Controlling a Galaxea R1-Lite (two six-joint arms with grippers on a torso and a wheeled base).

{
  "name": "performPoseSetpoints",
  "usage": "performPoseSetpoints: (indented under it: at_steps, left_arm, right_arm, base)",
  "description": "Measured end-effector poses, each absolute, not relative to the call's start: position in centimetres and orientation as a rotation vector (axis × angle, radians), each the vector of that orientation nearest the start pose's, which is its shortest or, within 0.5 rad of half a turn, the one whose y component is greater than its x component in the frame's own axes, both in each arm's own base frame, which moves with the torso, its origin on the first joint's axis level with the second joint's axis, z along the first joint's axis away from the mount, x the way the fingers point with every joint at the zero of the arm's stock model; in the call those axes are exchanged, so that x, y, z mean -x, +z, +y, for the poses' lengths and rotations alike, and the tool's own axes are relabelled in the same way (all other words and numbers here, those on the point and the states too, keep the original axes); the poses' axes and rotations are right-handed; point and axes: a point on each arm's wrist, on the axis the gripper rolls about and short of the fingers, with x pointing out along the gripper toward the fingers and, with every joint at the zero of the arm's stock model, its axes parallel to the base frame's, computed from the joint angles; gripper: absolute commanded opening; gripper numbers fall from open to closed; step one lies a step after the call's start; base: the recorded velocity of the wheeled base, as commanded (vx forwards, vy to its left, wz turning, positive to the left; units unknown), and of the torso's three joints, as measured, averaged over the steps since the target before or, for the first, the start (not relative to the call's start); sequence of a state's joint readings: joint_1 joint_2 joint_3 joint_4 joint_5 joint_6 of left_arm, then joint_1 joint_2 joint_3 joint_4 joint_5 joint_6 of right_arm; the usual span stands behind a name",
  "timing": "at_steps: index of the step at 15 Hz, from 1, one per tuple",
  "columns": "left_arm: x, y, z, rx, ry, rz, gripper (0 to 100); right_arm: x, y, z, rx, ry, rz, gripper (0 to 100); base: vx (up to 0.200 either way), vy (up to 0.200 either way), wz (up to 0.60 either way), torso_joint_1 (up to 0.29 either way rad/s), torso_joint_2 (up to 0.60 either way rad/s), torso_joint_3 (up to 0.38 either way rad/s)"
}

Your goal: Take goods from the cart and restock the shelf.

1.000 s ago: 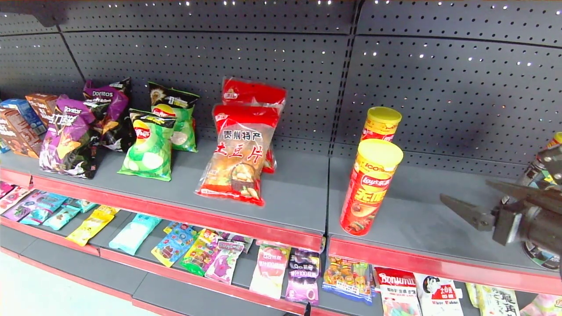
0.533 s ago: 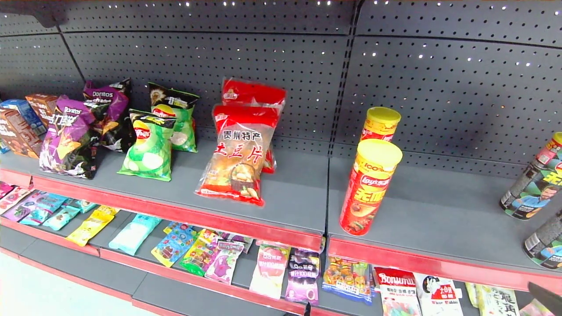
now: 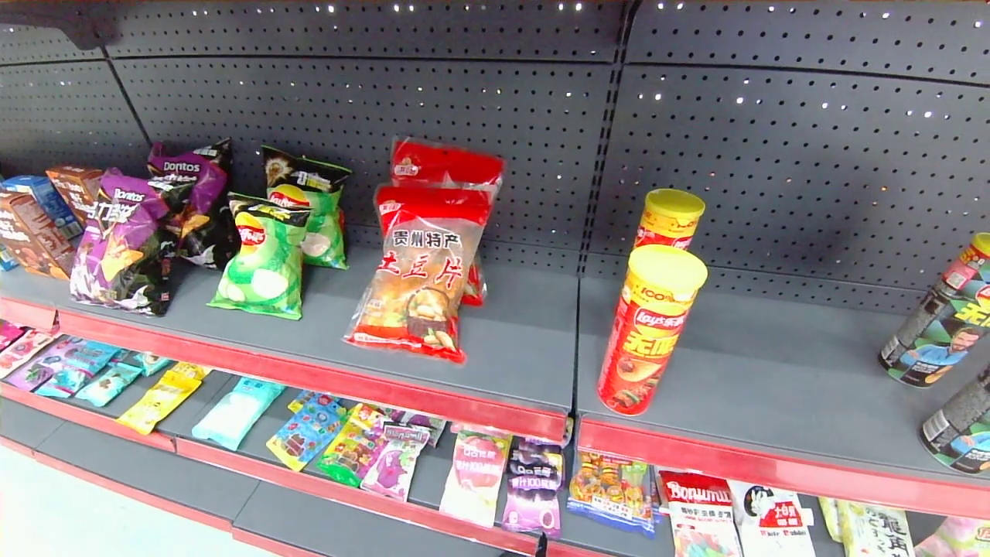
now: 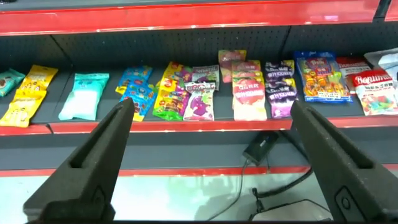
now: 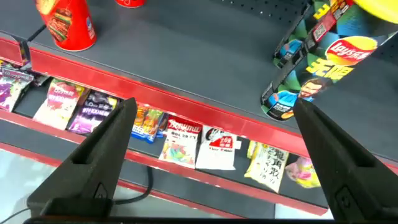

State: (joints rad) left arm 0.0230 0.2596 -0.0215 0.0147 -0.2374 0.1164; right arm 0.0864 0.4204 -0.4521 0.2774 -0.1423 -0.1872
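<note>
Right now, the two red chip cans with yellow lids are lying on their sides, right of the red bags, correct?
No: the head view shows the front red can and rear red can standing upright, not lying down. They are right of the red bags, yellow lids on.

L gripper (image 4: 211,104): 2 matte dark-grey fingers (image 4: 93,168), wedge-shaped, tapering to narrow tips. Rect. recess on one finger, round hole near base of the other. R gripper (image 5: 214,104): identical build and finish.
</note>
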Motion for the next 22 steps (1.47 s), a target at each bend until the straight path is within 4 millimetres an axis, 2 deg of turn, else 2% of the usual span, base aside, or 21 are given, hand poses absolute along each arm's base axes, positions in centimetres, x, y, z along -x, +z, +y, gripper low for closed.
performPoseSetpoints:
  at_steps: [5, 10, 13, 14, 16, 18, 20, 22]
  left_arm:
    - [0.4, 8.4, -0.5, -0.083, -0.228, 0.236, 100]
    - [0.3, 8.4, -0.5, -0.083, -0.228, 0.243, 100]
    - [-0.1, 8.4, -0.5, -0.107, -0.235, 0.284, 100]
    - [-0.5, 9.0, -0.5, -0.106, -0.239, 0.307, 100]
    - [-2.1, 11.0, -0.5, -0.099, -0.251, 0.362, 100]
    - [-4.9, 13.7, -0.5, -0.093, -0.27, 0.421, 100]
    - [-8.7, 15.8, -0.9, -0.106, -0.284, 0.452, 100]
    - [-12.9, 16.9, -2.1, -0.104, -0.264, 0.445, 100]
  right_arm:
    - [0.2, 17.7, -0.3, 0.215, -0.034, 0.252, 100]
    - [0.3, 17.4, -0.3, 0.214, -0.028, 0.252, 100]
    - [0.3, 17.7, -0.3, 0.17, -0.022, 0.196, 100]
    - [0.3, 17.4, -0.3, 0.151, -0.021, 0.174, 100]
    - [0.8, 16.2, -0.3, 0.136, 0.022, 0.153, 100]
    - [1.4, 14.3, -0.3, 0.141, 0.054, 0.146, 100]
    - [1.9, 12.6, -0.3, 0.15, 0.037, 0.141, 100]
    - [2.2, 11.7, -0.3, 0.15, 0.025, 0.128, 100]
  base:
    - [0.0, 0.0, -0.6, 0.003, 0.0, 0.0]
    - [0.0, 0.0, 0.0, 0.0, 0.0, 0.0]
    - [0.0, 0.0, 0.0, 0.0, 0.0, 0.0]
    - [0.0, 0.0, 0.0, 0.0, 0.0, 0.0]
    - [0.0, 0.0, 0.0, 0.0, 0.0, 0.0]
    - [0.0, 0.0, 0.0, 0.0, 0.0, 0.0]
    - [0.0, 0.0, 0.0, 0.0, 0.0, 0.0]
    - [0.0, 0.0, 0.0, 0.0, 0.0, 0.0]
